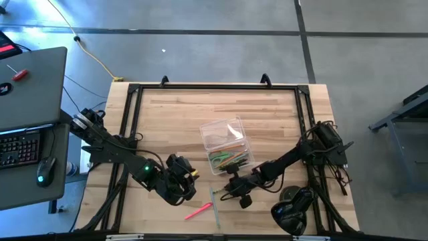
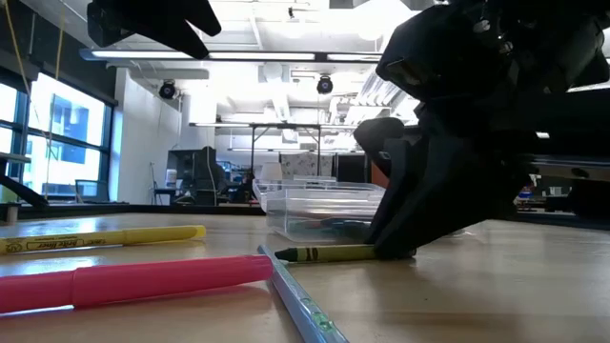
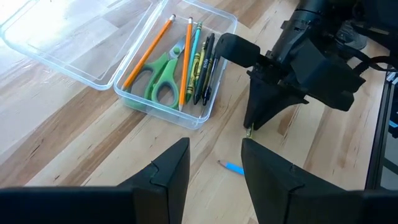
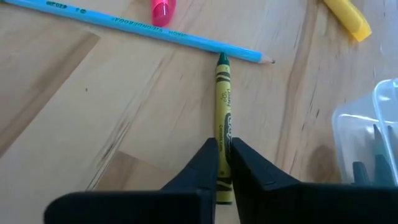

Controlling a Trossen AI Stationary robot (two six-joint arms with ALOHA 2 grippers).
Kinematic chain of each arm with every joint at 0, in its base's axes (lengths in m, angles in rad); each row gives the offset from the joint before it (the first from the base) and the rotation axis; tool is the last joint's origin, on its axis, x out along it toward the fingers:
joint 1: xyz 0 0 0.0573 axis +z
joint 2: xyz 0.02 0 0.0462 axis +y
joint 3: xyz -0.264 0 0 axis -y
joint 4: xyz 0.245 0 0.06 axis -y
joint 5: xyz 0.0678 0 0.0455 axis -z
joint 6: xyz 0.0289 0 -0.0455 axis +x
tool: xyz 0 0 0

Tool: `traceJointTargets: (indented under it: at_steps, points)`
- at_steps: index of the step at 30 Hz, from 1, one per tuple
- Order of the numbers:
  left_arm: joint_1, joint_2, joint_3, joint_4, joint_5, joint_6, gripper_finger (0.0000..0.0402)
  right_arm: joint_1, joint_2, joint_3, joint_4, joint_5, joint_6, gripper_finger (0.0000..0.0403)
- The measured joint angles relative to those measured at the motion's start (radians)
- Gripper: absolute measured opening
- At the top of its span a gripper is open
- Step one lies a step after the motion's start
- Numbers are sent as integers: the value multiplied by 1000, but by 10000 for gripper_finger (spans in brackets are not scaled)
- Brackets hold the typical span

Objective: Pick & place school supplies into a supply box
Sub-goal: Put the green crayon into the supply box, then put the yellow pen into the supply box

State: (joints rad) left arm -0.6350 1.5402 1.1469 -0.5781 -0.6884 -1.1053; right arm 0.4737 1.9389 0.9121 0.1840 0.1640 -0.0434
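Observation:
The clear supply box (image 1: 227, 152) stands mid-table with its lid open toward the far edge. In the left wrist view the box (image 3: 134, 93) holds green-handled scissors (image 3: 163, 78), orange pencils, a green crayon and dark pens. A green crayon (image 4: 223, 106) lies on the wood near the box, and my right gripper (image 4: 224, 171) is shut on it. A light blue pencil (image 4: 143, 30), a pink marker (image 2: 133, 280) and a yellow marker (image 2: 105, 238) lie nearby. My left gripper (image 3: 214, 168) hovers open to the left of the box, holding nothing. My right gripper pinches the green crayon's blunt end (image 4: 223, 149) between its two fingertips. The fingers (image 2: 410, 214) slant down from above and from the table's right, in line with the crayon. The crayon (image 2: 329, 253) lies level on the table, its tip pointing at the light blue pencil.
A bulky black object (image 1: 293, 211) sits at the near right corner beside the right arm. A black frame (image 1: 130, 107) runs around the table top. Left of the table stands a desk with a laptop (image 1: 30, 80), keyboard and mouse. Bare wood lies beyond the box's lid.

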Motion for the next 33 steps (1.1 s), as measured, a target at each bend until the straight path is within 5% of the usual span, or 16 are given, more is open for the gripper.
traceJointTargets:
  at_steps: [11,22,33]
  points:
    - [0,0,0,0,0,0,177,37,-116,-4,-79,82,-8,12]
    - [0,0,0,1,-1,0,177,-21,-316,-2,-370,349,-87,7]
    - [0,0,0,5,-2,0,177,-208,-320,-76,-392,127,24,41]
